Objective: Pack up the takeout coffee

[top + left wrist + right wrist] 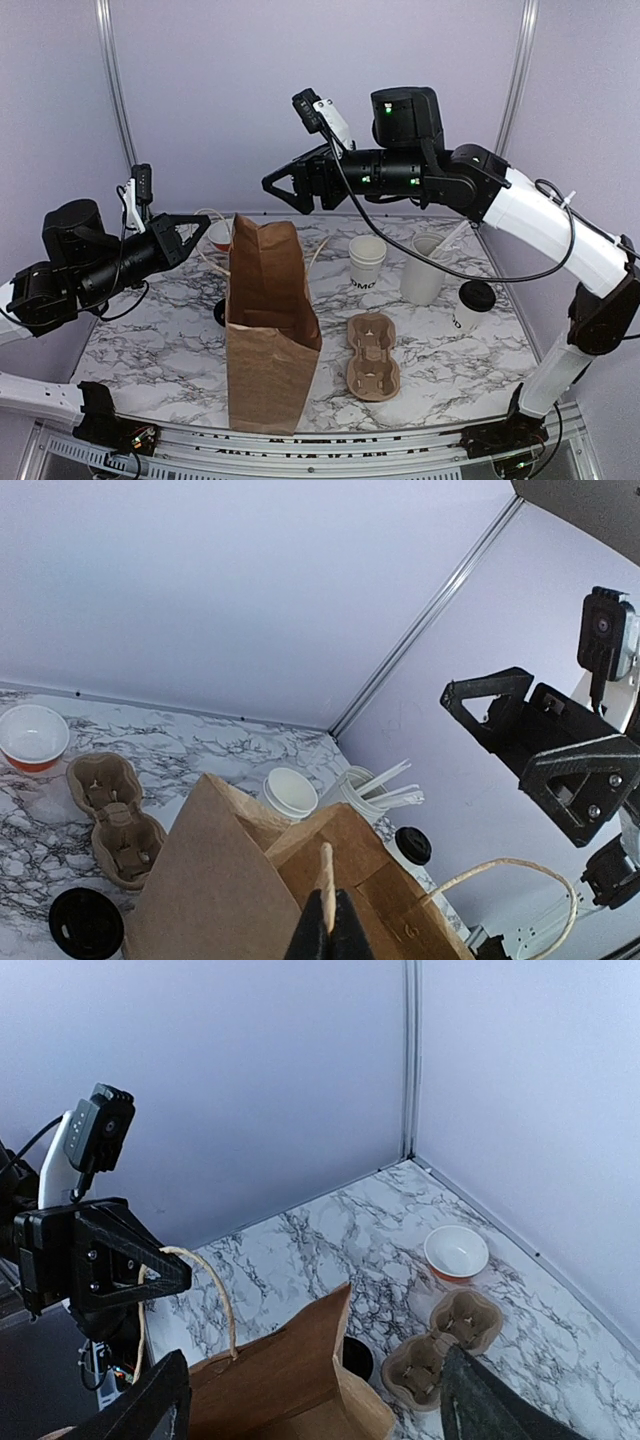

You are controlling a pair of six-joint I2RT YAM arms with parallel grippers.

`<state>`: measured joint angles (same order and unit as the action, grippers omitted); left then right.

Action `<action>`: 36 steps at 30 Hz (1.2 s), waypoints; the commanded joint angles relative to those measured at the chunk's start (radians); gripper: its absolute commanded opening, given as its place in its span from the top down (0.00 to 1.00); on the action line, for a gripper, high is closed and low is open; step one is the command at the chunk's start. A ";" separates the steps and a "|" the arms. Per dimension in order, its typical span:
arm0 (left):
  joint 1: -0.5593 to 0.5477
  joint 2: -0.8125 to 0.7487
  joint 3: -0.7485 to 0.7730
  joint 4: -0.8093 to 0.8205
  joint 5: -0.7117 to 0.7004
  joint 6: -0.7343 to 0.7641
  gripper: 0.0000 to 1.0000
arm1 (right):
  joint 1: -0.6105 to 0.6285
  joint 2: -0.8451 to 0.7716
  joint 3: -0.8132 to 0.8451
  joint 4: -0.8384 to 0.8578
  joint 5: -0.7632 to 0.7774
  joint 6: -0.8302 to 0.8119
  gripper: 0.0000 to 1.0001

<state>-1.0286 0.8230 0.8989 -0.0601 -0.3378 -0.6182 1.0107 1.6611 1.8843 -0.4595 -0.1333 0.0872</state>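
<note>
Our left gripper (328, 908) is clamped shut on a twine handle (325, 865) of the brown paper bag (268, 330), so we judge we are holding the bag ready. Our right gripper (283, 193) hangs above it, jaws spread, empty. Next it must reach right for the takeout coffee (472, 305), upright on the desk (150, 350) just beside the tumbler (424, 268), well apart from the bag. The left wrist view shows the pinch; only the top view shows that gap.
</note>
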 commanded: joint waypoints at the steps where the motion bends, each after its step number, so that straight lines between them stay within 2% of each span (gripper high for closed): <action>1: -0.005 0.012 -0.005 0.107 -0.083 0.075 1.00 | -0.035 -0.079 -0.036 0.042 0.061 0.024 0.17; 9: 0.029 0.036 0.007 0.067 -0.102 0.109 1.00 | -0.060 -0.135 -0.076 0.003 0.132 0.023 0.17; 16: 0.085 0.053 0.020 0.063 -0.010 0.109 1.00 | -0.073 -0.199 -0.134 -0.042 0.182 0.035 0.17; 24: 0.250 0.090 0.086 -0.033 0.331 0.092 1.00 | -0.075 -0.286 -0.309 -0.152 0.261 -0.012 0.16; 29: 0.293 0.106 0.115 -0.075 0.462 0.096 1.00 | -0.075 -0.340 -0.524 -0.149 0.321 -0.034 0.16; 36: 0.340 0.132 0.148 -0.111 0.581 0.099 1.00 | -0.075 -0.340 -0.713 -0.152 0.328 -0.027 0.19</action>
<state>-0.7124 0.9432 1.0092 -0.1253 0.1345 -0.5304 0.9421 1.3342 1.2217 -0.6022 0.1585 0.0620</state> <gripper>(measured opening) 0.016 0.811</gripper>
